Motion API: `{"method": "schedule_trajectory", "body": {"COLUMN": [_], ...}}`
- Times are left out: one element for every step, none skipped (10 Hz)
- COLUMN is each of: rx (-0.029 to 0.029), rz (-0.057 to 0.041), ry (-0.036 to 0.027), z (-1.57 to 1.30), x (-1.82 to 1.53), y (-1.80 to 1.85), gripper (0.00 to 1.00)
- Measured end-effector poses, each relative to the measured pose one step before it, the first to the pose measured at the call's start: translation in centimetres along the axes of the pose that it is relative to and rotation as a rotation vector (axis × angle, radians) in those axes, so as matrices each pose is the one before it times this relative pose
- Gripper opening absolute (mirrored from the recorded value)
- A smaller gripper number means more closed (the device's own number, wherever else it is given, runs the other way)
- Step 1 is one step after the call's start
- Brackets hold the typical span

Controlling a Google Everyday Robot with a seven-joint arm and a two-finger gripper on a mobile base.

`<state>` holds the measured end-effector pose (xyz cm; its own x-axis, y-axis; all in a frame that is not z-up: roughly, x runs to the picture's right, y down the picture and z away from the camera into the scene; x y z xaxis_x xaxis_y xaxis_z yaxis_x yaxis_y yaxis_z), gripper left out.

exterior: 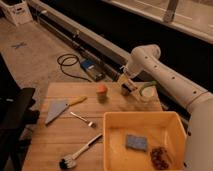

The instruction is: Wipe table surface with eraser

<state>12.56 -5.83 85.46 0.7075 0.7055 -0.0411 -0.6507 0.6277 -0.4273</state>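
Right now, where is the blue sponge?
In the camera view, the blue sponge lies inside the yellow tub at the near right corner of the table, beside a dark clump; the hand is over its far edge.

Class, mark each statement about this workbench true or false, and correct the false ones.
1. The blue sponge lies inside the yellow tub. True.
2. The brush lies inside the tub. False: it lies on the wooden table, beside the tub.
3. The robot's claw is at the far edge of the table, next to a pale bowl. True.
4. The fork lies on the floor. False: it lies on the table, between the yellow-handled scraper and the tub.
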Motion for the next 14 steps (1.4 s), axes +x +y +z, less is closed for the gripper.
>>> {"method": "schedule_trajectory", "body": {"rx": [0.00265,0.0052,0.00294,0.00856,0.00788,0.01109,0.00475,0.00472,-0.00037,-0.00537,-0.00448,-0.00555,-0.0057,-0.0071], "rz": [0.00691,0.02393,0.03024,0.04689,0.03055,0.03367,0.02391,0.02049,0.01202,0.01814,0.00777,0.00311,0.00386,0.00317], "ry": [0.00064,-0.00118,-0.00565,-0.0008,0.00414,0.00916,0.00547,0.00949,0.00737,0.01001,0.00239,0.0038,0.00336,0.00559], "z": [-0.045,0.162,0.109,0.048,0.103,0.302,0.308,0.314,0.276,0.477,0.139,0.218,0.118,0.193], "x": [0.185,0.067,0.19,1.171,0.812,0.729,0.229,0.431,0.331,0.529,0.106,0.074,0.123,0.183], "y": [-0.181,-0.369,-0.653,-1.578,-1.139,-1.051,-0.394,-0.524,-0.191,-0.086,0.093,0.239,0.208,0.252], "gripper": [0.65,0.65,0.65,0.65,0.65,0.65,0.65,0.65,0.65,0.65,0.65,0.65,0.65,0.65]}}
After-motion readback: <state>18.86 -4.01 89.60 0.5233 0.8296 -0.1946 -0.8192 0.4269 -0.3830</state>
